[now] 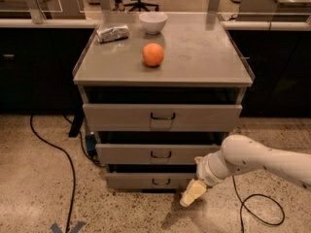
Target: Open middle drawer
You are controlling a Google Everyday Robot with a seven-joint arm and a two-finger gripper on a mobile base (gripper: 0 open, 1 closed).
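Note:
The grey metal cabinet (163, 69) has three drawers stacked one above the other. The middle drawer (126, 154) has a flat grey front with a small dark loop handle (160, 154) at its centre and a dark gap above it. My gripper (193, 193), cream-coloured on a white arm (243, 159), hangs low at the cabinet's right front. It is in front of the right end of the bottom drawer (136, 181), below and to the right of the middle drawer's handle. It does not touch the handle.
An orange (153, 54), a white bowl (153, 22) and a foil-wrapped packet (112, 33) sit on the cabinet top. The top drawer (121, 117) has a plate under its handle. Black cables (53, 149) trail on the speckled floor to the left and right (257, 212). Dark counters stand behind.

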